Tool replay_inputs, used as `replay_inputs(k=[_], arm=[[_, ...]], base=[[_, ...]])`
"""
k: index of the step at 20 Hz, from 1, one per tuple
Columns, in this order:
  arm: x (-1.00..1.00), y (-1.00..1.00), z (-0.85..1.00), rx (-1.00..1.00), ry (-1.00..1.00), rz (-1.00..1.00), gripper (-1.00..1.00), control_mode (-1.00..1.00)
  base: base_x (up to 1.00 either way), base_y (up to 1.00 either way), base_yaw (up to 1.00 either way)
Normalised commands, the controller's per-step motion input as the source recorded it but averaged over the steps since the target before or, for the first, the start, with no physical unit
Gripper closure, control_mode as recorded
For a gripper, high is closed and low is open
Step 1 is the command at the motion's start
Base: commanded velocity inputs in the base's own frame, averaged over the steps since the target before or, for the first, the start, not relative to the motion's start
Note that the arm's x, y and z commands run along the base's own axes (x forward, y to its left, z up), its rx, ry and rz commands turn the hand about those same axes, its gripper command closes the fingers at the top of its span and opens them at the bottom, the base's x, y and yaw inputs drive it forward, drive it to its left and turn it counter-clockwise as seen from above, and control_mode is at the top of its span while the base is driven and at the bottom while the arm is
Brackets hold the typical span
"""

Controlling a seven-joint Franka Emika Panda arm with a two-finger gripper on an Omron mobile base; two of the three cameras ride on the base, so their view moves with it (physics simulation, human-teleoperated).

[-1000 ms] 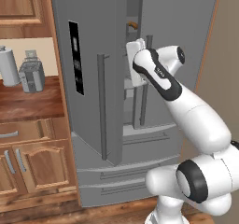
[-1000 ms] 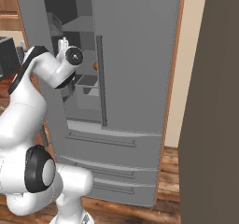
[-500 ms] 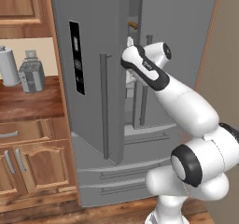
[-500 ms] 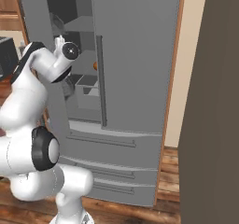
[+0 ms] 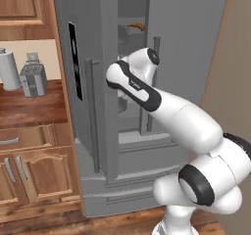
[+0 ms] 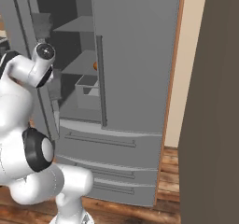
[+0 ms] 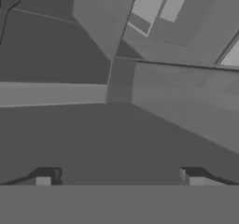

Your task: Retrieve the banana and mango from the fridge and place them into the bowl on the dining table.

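Claw (image 7: 116,176) open and empty inside tall grey fridge (image 5: 196,58), slim yellow-orange banana (image 5: 136,26) shelved above.

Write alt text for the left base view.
A white robot arm reaches into the tall grey fridge, whose left door stands open. A curved yellow-orange banana lies on an upper shelf; wooden cabinets stand left.

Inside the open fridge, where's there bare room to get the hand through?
Bare: the upper shelf and the middle shelf left of the mango. Crowded lower down, where a bin takes up the shelf.
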Motion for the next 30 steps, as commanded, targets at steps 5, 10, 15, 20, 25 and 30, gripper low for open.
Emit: replay_inputs(k=[5, 10, 15, 20, 25, 30], arm=[[-0.64, 1.00, -0.13, -0.26, 0.00, 0.10, -1.00, -1.00], [-0.58, 1.00, 0.00, -0.23, 0.00, 0.09, -1.00, -1.00], [-0.45, 0.22, 0.28, -0.14, -0.07, 0.00, -1.00, -1.00], [-0.27, -0.71, 0.01, -0.08, 0.02, -0.08, -1.00, -1.00], [-0.28, -0.99, 0.00, -0.03, 0.08, -0.18, -1.00, -1.00], [-0.34, -1.00, 0.00, 0.00, 0.19, -0.21, -1.00, -1.00]], base=[[0.00, 0.00, 0.00], [0.00, 0.00, 0.00], [0.00, 0.00, 0.00], [0.00, 0.00, 0.00], [0.00, 0.00, 0.00], [0.00, 0.00, 0.00]])
